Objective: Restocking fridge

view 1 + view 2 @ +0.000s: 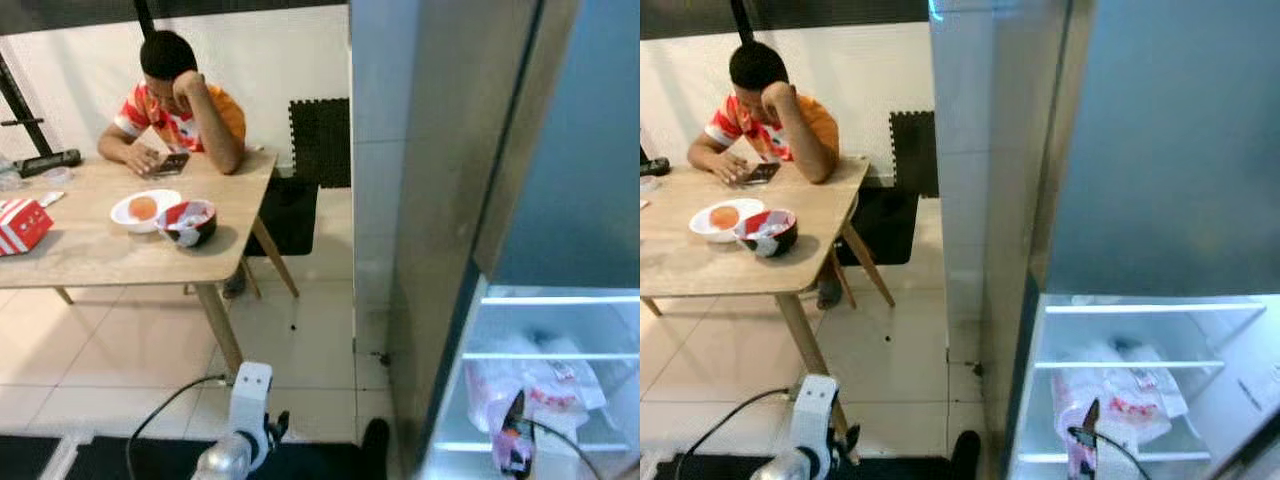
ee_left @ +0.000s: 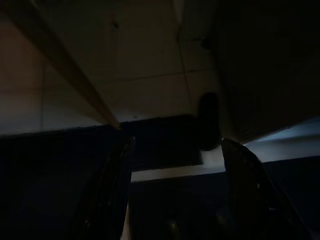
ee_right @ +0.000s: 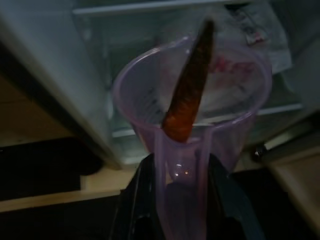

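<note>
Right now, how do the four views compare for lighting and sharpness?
Left and right eye views: bright, soft focus, glare off the lit fridge shelves. Left wrist view: very dark, left gripper a silhouette over floor. Right wrist view: dim, the purple cup with the carrot readable, edges blurred.

The open fridge [image 1: 1140, 380] stood at my two o'clock, a bag [image 1: 1120, 395] on its shelf [image 1: 1140, 365]. At ten o'clock, a table [image 1: 110, 250] carried two bowls [image 1: 165, 215], a person [image 1: 175, 100] behind it.
</note>
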{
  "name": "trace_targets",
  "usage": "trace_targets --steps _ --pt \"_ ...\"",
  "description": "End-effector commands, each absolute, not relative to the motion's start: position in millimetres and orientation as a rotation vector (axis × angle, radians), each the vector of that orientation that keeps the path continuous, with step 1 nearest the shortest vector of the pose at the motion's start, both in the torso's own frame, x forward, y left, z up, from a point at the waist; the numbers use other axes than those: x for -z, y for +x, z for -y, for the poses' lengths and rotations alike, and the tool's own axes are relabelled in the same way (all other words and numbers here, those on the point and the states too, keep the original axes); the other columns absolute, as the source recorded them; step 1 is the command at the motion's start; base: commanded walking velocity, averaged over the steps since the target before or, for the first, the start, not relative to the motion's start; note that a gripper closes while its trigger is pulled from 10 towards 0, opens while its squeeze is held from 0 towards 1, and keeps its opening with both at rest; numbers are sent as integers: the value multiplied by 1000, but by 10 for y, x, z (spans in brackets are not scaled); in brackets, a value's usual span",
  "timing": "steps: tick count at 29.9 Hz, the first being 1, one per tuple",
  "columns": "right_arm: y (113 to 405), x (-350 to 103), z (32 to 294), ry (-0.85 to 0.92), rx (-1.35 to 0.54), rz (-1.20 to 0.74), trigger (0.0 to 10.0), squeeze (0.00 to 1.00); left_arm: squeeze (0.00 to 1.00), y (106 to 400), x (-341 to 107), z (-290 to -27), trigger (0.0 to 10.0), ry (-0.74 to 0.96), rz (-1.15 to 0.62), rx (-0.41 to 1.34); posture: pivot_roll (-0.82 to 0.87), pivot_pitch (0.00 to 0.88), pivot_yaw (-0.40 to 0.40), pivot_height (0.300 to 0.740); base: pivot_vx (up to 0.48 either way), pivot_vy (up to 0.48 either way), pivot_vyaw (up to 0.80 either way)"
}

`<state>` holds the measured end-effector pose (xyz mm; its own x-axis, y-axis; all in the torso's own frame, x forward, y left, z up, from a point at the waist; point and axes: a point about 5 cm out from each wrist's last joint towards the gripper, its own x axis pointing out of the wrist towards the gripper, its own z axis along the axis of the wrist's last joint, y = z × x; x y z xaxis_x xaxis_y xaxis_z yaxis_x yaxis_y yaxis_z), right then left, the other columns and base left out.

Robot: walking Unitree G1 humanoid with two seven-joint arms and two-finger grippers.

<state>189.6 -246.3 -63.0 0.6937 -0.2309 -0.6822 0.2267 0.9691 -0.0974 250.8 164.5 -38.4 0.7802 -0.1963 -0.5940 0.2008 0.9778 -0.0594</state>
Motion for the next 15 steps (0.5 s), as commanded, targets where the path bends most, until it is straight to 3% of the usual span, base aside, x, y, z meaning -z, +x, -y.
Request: trace_targets --steps 1,15 --pt "1901 621 2473 -7 259 -751 10000 0 0 2516 381 -1645 10000 8 -644 213 -101 0 29 740 0 -480 0" --pt "1921 610 2468 -6 255 -743 10000 0 0 2547 360 -1651 10000 1 -638 206 -104 0 27 740 0 -480 0"
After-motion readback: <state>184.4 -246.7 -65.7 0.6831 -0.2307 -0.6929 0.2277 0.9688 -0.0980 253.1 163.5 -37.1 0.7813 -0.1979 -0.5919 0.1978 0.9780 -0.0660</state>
